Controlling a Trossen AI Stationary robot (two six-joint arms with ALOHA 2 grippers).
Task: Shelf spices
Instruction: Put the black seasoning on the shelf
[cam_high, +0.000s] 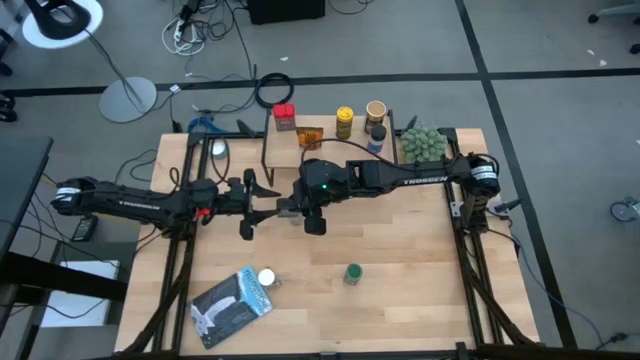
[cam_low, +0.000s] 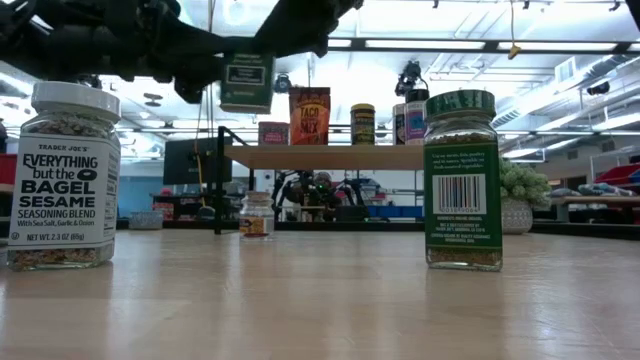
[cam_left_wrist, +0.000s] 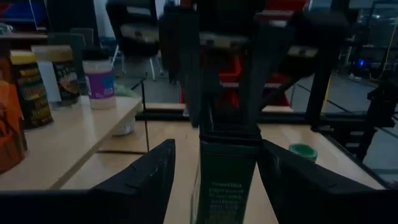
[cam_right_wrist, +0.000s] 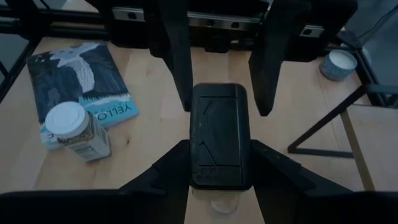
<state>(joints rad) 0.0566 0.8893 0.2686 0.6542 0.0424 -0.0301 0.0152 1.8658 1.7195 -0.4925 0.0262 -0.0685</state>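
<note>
A dark green spice tin with a black lid hangs in the air over the table's middle, and my right gripper is shut on it. My left gripper is open. Its fingers stand on either side of the tin with a gap on each side. The shelf stands at the far edge. It bears a red jar, an orange packet, a yellow jar, a tan jar and a dark jar. My right gripper pinches the tin at its lid end, one finger on each of two opposite sides. The fingers come from above, slanting down toward the table's left. The tin hangs upright below them, clear of the table.
A white-capped seasoning jar and a green-lidded jar stand near the front edge, beside a flat blue-grey packet. A small jar sits on the table by the shelf's left leg. A spiky green plant stands at the shelf's right end.
</note>
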